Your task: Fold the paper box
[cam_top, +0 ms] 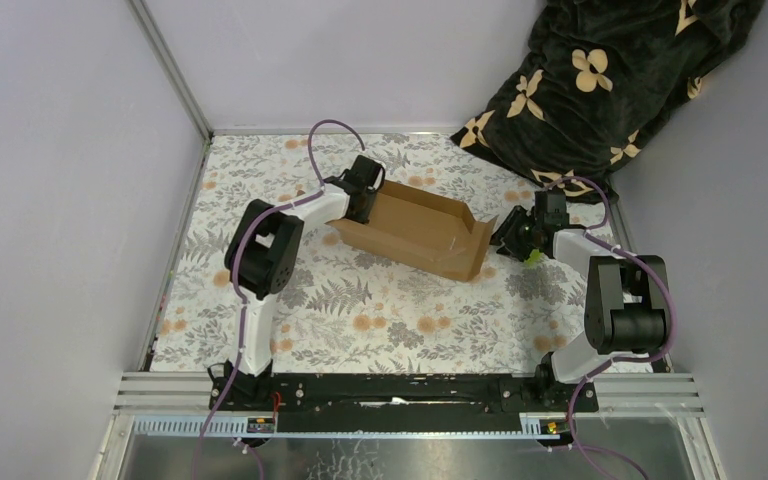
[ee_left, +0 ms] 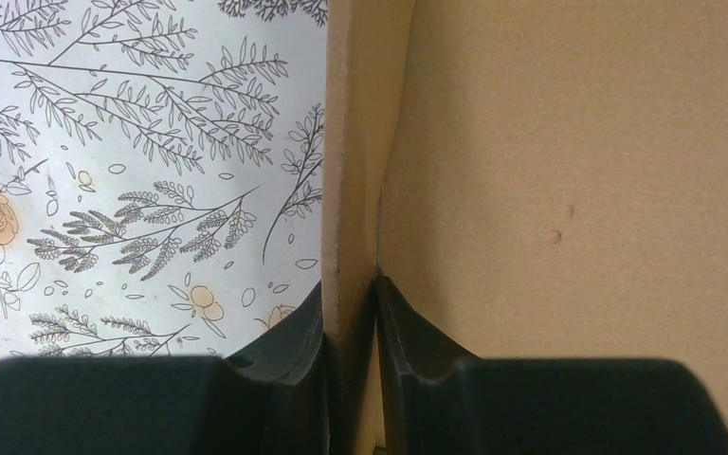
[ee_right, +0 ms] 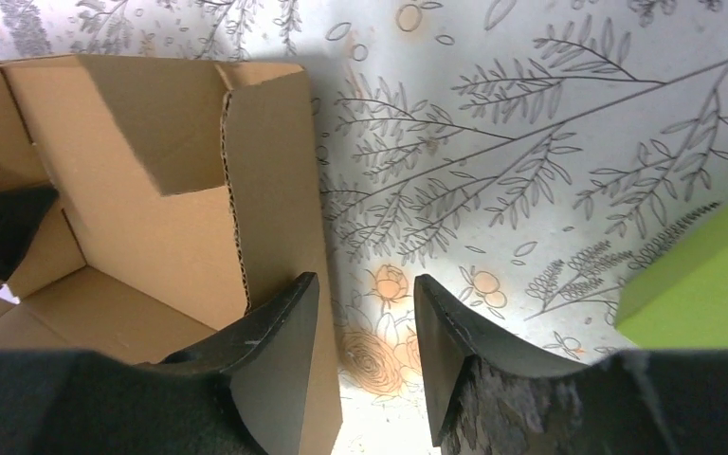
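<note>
The paper box is plain brown cardboard, partly raised into a shallow tray on the floral table cover. My left gripper is at its far left end. In the left wrist view it is shut on an upright wall of the box. My right gripper is at the box's right end, open. In the right wrist view it has nothing held; its left finger lies against the box's end flap, whose edge reaches into the gap.
A small lime-green block lies just right of the right gripper and also shows in the right wrist view. A dark flowered blanket is heaped at the back right corner. Walls enclose the sides. A metal rail runs along the front.
</note>
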Robot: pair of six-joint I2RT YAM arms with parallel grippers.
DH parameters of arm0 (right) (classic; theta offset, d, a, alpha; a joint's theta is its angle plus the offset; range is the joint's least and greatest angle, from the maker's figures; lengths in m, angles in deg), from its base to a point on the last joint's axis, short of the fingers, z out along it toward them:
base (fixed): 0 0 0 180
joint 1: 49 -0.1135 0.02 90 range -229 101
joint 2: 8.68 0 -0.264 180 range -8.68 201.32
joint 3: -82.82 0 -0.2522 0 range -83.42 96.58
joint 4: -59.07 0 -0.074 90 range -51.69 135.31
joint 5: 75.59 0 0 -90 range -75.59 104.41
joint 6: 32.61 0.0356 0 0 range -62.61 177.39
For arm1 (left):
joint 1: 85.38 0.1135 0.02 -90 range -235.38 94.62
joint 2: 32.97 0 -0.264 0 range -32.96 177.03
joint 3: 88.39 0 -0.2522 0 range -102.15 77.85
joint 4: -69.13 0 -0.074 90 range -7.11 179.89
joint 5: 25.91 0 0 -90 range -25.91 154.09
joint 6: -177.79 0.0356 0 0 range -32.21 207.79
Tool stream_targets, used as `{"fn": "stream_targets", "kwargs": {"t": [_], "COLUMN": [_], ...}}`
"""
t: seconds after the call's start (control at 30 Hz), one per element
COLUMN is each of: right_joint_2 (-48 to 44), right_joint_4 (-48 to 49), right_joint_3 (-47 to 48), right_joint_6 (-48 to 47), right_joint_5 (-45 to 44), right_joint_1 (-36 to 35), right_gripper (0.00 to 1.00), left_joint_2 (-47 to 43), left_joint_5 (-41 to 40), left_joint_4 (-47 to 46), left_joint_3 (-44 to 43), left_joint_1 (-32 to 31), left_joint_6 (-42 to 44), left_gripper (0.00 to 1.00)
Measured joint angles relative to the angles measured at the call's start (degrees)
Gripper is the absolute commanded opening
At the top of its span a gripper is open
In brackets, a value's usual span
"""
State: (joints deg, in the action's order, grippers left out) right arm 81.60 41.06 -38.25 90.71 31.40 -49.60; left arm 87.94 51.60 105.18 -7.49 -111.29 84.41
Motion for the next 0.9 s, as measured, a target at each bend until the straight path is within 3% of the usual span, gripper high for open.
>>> {"fn": "stream_targets", "kwargs": {"t": [0.9], "right_joint_2": [2.49], "right_joint_4": [11.63], "right_joint_3": [1.49], "right_joint_6": [6.64], "right_joint_5": [4.13], "right_joint_1": [-6.36], "right_gripper": [0.50], "left_joint_2": [1.97], "left_joint_5": [-0.44], "left_joint_4": [0.87], "left_joint_3": [-2.93], "left_joint_1": [-1.09], "left_joint_6": [0.81], "left_gripper": [0.26]}}
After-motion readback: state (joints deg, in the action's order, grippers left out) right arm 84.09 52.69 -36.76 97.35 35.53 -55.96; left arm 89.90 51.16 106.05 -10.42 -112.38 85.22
